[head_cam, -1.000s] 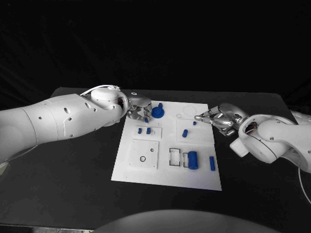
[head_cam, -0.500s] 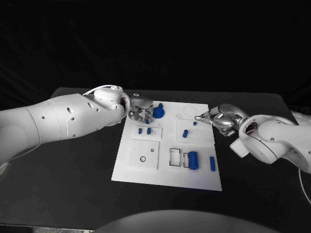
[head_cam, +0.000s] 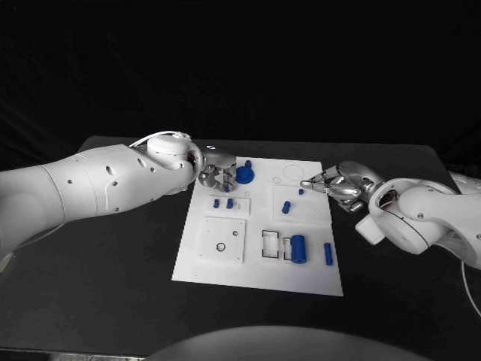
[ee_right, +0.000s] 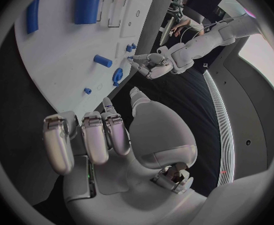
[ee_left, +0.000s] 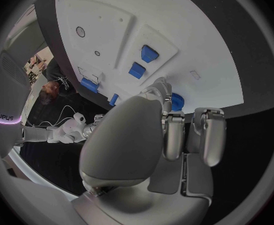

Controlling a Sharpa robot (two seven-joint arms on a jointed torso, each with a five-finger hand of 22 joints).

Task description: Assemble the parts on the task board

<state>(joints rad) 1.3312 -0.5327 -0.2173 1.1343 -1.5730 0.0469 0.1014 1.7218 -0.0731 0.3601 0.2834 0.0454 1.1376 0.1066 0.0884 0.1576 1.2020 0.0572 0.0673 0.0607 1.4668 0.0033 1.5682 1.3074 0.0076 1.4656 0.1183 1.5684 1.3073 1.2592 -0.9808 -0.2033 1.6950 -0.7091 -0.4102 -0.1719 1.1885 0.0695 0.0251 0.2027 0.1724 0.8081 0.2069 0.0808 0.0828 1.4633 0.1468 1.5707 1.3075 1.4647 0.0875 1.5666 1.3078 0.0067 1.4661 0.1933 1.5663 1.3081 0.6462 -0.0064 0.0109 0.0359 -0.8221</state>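
Observation:
The white task board [head_cam: 257, 259] lies mid-table. At its far left corner my left hand [head_cam: 215, 176] pinches a small blue piece beside a blue round part [head_cam: 246, 174]; the left wrist view has the round part [ee_left: 176, 103] just beyond the fingertips. My right hand [head_cam: 336, 183] hovers by the board's far right edge with its fingers [ee_right: 94, 135] nearly closed and nothing in them. On the board lie two small blue blocks [head_cam: 222, 203], a blue peg [head_cam: 286, 206], a tiny blue piece [head_cam: 301, 190], a thick blue cylinder [head_cam: 298, 247] and a slim blue bar [head_cam: 328, 253].
Square recessed plates [head_cam: 225, 239] with small holes sit on the board's left half. A rectangular slot [head_cam: 271, 243] lies beside the cylinder. Black table [head_cam: 110, 286] surrounds the board on every side.
My left hand has barely moved and still pinches the small blue piece. The right hand has stayed where it was.

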